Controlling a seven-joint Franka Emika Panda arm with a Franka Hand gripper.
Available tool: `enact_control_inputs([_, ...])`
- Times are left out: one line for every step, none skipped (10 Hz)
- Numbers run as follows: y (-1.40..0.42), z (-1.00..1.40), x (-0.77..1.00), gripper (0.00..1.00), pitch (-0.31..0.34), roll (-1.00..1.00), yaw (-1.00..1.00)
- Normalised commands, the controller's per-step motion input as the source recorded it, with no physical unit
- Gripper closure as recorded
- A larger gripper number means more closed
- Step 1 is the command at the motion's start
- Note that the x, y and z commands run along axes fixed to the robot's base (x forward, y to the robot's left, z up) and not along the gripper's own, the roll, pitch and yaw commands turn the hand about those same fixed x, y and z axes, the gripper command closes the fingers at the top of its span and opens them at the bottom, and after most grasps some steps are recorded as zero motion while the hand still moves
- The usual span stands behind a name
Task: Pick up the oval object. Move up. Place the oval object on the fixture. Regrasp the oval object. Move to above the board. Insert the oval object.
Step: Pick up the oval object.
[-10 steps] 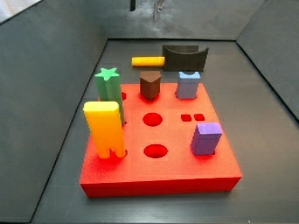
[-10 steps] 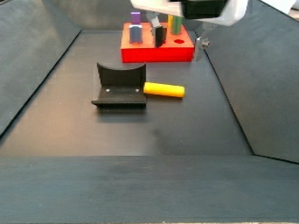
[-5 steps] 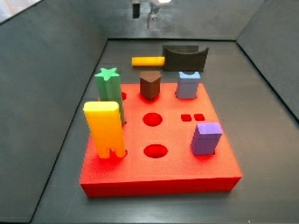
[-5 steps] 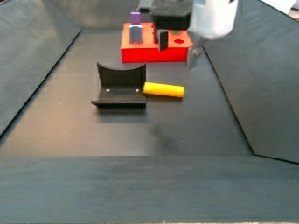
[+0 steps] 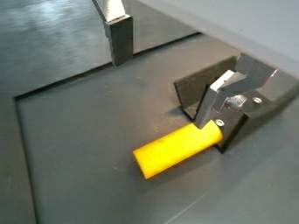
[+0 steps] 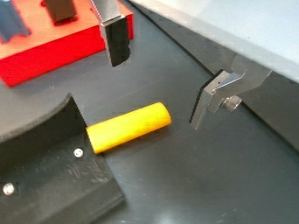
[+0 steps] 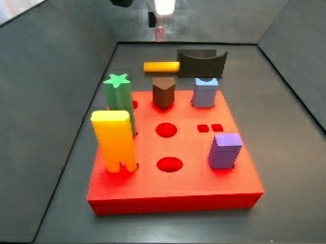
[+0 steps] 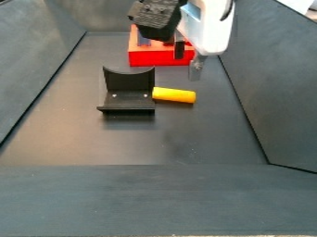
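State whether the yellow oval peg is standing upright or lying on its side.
Lying on its side. The yellow oval peg rests lengthwise on the dark floor beside the fixture, below the open gripper.

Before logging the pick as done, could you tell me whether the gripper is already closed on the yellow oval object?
No; in a wrist view the gripper hangs open above the floor, and the oval object lies untouched between and below its fingers.

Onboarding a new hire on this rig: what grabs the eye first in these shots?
The yellow oval object lies flat on the dark floor, one end right beside the fixture. The tool hangs open above it, empty, one finger on each side. Behind stands the red board, with colourful pegs already in it, like the tall yellow-orange block.
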Motion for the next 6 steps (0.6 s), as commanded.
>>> enact_control_inputs([-0.14,-0.29,0.3,0.0,-0.141,-0.23,-0.51])
enact_control_inputs([-0.24,-0.45,0.0,0.0,0.0,0.0,-0.12])
enact_control_inputs([-0.18,-0.48,0.0,0.0,0.083,0.04,-0.16])
enact_control_inputs([-0.13,-0.37,0.1,0.0,0.184,0.08,-0.31])
enact_control_inputs([0.0,-0.29,0.07,0.0,0.169,-0.02,-0.65])
enact_control_inputs([0.0,-0.23,0.01,0.0,0.044,-0.15,-0.88])
